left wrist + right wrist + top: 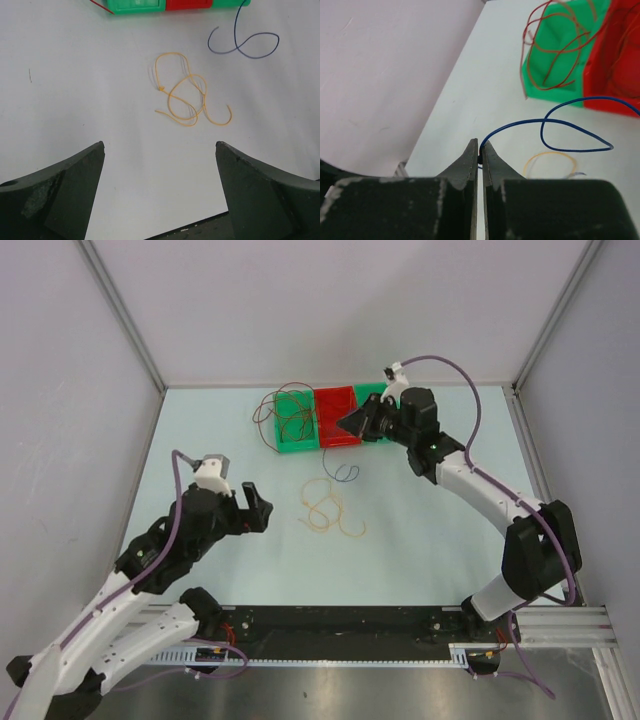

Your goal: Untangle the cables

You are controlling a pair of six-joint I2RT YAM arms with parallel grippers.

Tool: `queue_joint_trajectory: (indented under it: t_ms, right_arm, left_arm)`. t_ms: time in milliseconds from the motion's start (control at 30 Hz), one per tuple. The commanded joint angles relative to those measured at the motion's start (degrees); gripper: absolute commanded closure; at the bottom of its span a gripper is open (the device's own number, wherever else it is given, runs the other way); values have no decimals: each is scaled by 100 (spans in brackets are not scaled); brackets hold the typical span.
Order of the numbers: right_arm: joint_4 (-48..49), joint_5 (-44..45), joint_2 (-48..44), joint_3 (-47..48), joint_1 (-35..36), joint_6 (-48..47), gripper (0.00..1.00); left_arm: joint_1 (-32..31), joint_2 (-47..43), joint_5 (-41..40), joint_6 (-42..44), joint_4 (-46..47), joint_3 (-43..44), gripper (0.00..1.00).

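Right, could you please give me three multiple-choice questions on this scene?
1. Where does the yellow cable lie? A in the red bin; B on the table; C over the green bin.
2. What does the right hand pinch? A a blue cable; B a green cable; C a white cable.
3. How is the left hand? A shut on a cable; B shut, empty; C open, empty.
Answers: B, it lies on bare table; A, blue wire leaves the pinched tips; C, it stands wide apart, nothing between.
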Motion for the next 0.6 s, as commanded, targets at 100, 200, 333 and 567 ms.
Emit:
queue_joint_trajectory:
  t_ms: [100,200,333,567]
  right_arm:
    - [-501,685,103,1010,-559,-1025,100]
    - [-624,809,427,1440,-717,-1236,100]
    - [-905,1098,911,2187,-797,-1622,100]
    - [-1407,1503,1711,3453,-1016,-2062,100]
  left_arm:
    - [-20,-149,-103,234,12,-158,4]
    - [-20,-69,-103,251,-5,-140,5]
    - [-20,-69,-94,260,38,-158,5]
    - [67,-43,-77,278,74,-166,6]
